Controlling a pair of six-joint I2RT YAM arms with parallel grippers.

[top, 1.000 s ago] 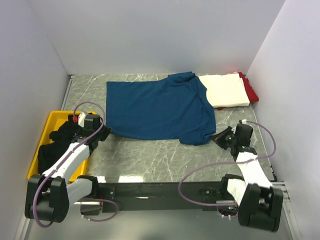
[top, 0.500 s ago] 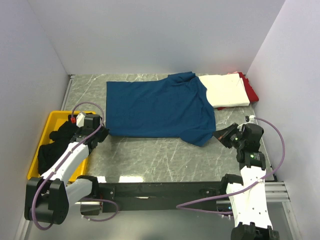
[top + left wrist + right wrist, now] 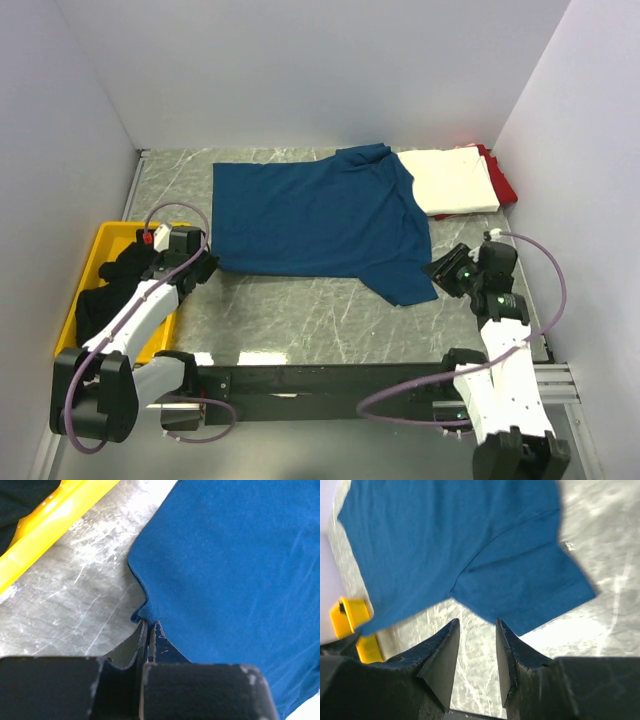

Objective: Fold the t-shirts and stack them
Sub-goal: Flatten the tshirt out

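The navy-blue t-shirt (image 3: 315,215) lies spread across the middle of the table, no print showing. My left gripper (image 3: 207,265) is shut on its near left hem corner (image 3: 145,611), low at the table. My right gripper (image 3: 438,270) is open and empty, just off the shirt's near right sleeve (image 3: 530,592), which lies flat. A folded white t-shirt (image 3: 452,181) lies at the back right on top of a red one (image 3: 500,177). Black t-shirts (image 3: 108,290) are heaped in the yellow bin (image 3: 98,240).
The yellow bin stands at the table's left edge; its rim shows in the left wrist view (image 3: 55,525). White walls close in the table on the left, back and right. The marble tabletop (image 3: 300,310) runs in front of the shirt.
My right gripper has let go of the sleeve, which now lies flatter and further toward the front. The right arm has shifted a little. The left gripper has stayed put.
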